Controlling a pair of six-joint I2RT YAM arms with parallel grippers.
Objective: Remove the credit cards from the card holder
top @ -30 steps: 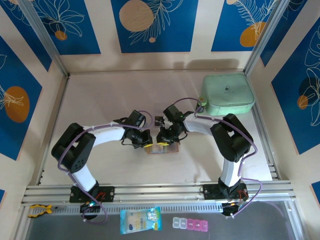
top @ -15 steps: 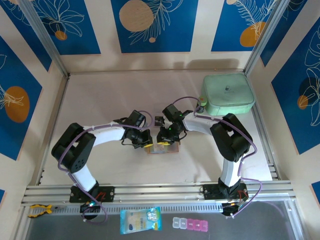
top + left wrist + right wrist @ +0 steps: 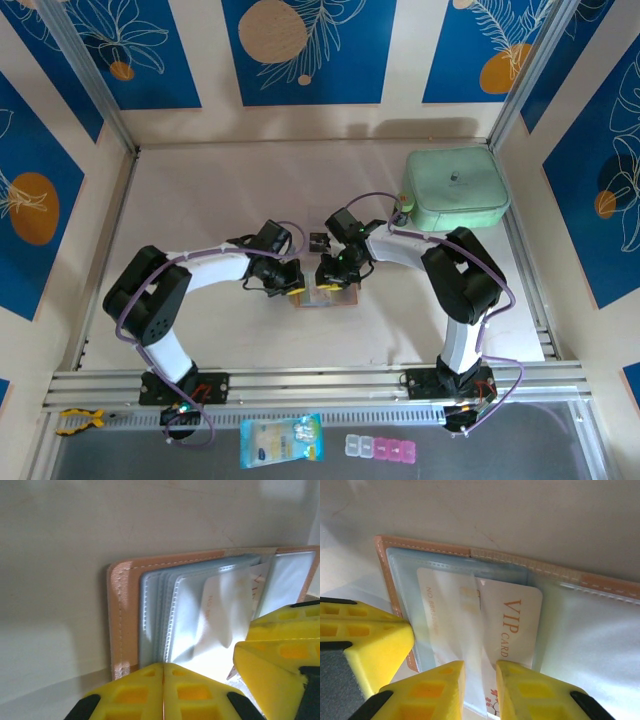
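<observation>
credit cards (image 3: 445,610) not out yet. VIP card (image 3: 512,625) sits inside a clear sleeve (image 3: 195,610) of the card holder (image 3: 420,547). The holder lies open, flat on the table (image 3: 220,190), right under the right gripper (image 3: 480,675) tips. Its jaws stand a narrow gap apart, astride the VIP card's lower edge and a loose sleeve flap; nothing clamped that I can see. left gripper (image 3: 162,680) is closed, fingers touching, tips down at the holder's edge just left of the right gripper. I read that as pinning; can't tell if any sleeve is caught between them.

Risks as I see them:
- If I close the right jaws here, they may take sleeve plastic along with the card. The pull then drags the whole holder, not the card.
- Left tips hold one edge only. A sideways pull likely pivots the holder about that point or slides it free.
- Card is thin and slick, and little of it seems clear of the pocket. Pads could slip off.
- A sleeve flap lies across the card; friction may bring both, or jam the card in the pocket mouth.
- The two grippers' yellow fingers sit nearly touching. Any reorient risks a clash.
- mint-green case (image 3: 455,188) is well apart, beyond the right gripper and to its right. No concern.
</observation>
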